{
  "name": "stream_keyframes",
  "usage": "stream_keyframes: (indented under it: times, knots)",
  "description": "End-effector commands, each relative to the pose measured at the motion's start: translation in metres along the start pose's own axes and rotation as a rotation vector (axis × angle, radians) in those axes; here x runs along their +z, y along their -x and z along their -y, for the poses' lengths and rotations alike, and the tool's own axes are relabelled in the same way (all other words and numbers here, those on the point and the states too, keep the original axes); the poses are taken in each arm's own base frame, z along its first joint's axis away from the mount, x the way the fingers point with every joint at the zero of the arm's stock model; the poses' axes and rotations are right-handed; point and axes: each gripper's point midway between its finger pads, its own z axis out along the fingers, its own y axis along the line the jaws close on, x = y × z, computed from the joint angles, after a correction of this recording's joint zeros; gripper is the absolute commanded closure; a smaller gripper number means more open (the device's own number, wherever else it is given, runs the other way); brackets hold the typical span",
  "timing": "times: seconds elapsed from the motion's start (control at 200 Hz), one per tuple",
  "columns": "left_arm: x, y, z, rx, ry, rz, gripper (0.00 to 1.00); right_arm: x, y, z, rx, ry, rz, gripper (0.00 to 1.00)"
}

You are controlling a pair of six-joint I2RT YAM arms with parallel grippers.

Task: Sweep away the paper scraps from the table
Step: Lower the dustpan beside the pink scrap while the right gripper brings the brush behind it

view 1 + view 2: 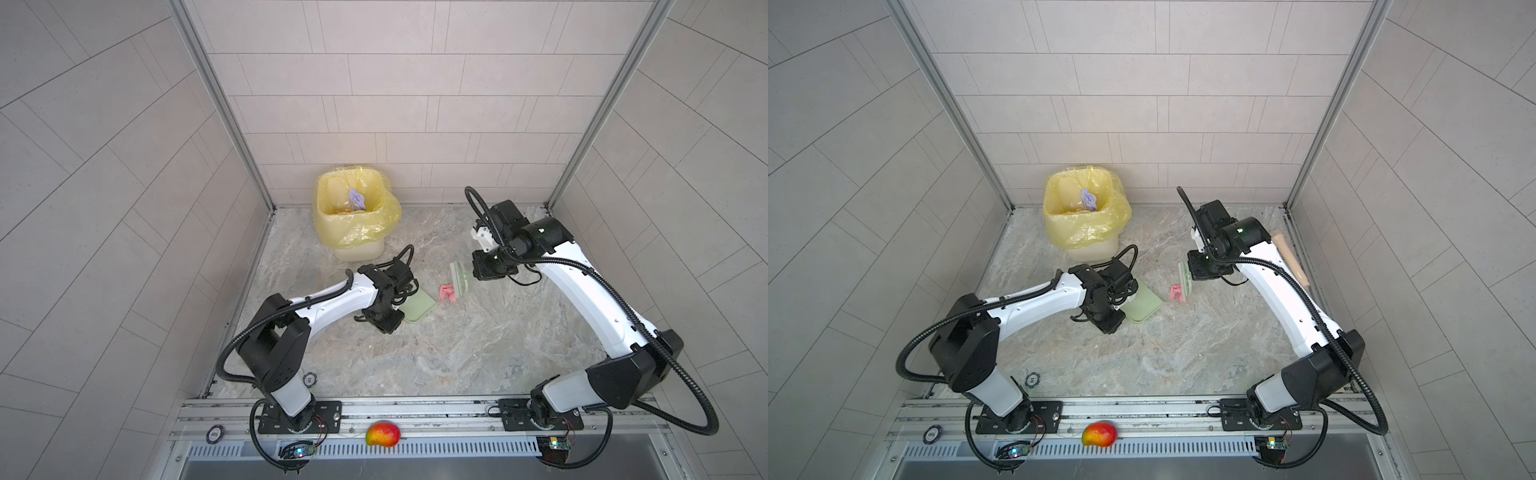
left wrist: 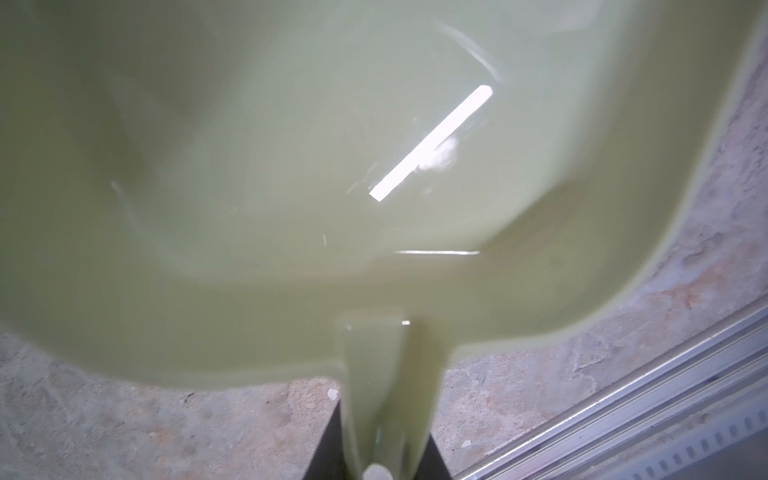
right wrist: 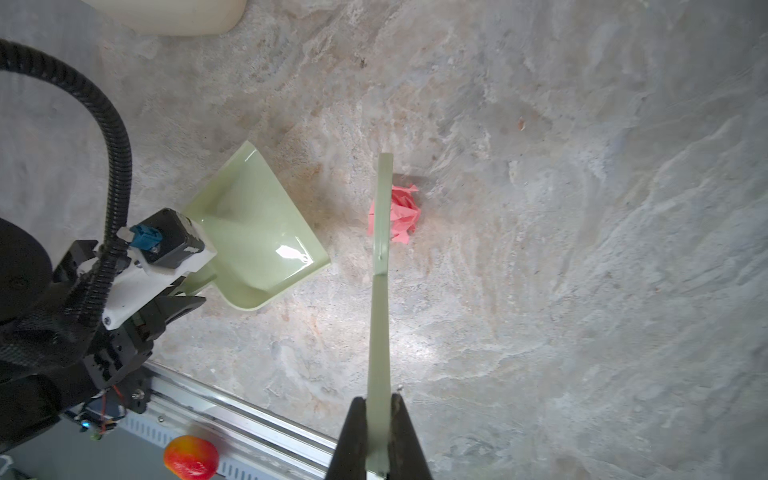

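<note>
At the back left of the tabletop [image 1: 457, 353] a bin [image 1: 361, 249] lined with a yellow bag is seen, and a lavender scrap [image 1: 357, 199] is lodged inside it. In front of it, the handle of a pale green dustpan [image 1: 419, 305] is clamped in the left claw [image 2: 384, 436], which is drawn in narrow around it. Just right of the pan, apart from it, a pink paper scrap [image 3: 403, 212] is found on the marble surface, just beside the blade of a pale green brush [image 3: 380, 291]. The brush's flat handle is pinched in the right claw [image 3: 378, 411], closed tight upon it. A mango [image 1: 382, 434] is seen on the front rail.
</note>
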Motion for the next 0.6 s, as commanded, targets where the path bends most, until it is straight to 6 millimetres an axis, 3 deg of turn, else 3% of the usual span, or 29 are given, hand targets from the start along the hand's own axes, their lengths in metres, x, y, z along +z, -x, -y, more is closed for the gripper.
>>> stream_keyframes:
  times: [0.0,0.18,0.335,0.595]
  knots:
    - [0.0,0.013,0.008,0.078,-0.023,0.017,1.0,0.004,-0.007,0.025,-0.079,-0.142,-0.066,1.0]
    - [0.007,0.02,0.011,0.125,-0.024,-0.023,1.0,0.026,-0.008,0.041,-0.126,-0.24,-0.175,1.0]
    - [0.011,0.027,0.012,0.149,-0.026,-0.066,1.0,0.045,-0.003,0.041,-0.191,-0.295,-0.259,1.0]
    - [0.02,0.025,0.013,0.17,-0.024,-0.131,1.0,0.056,0.011,0.038,-0.239,-0.31,-0.276,1.0]
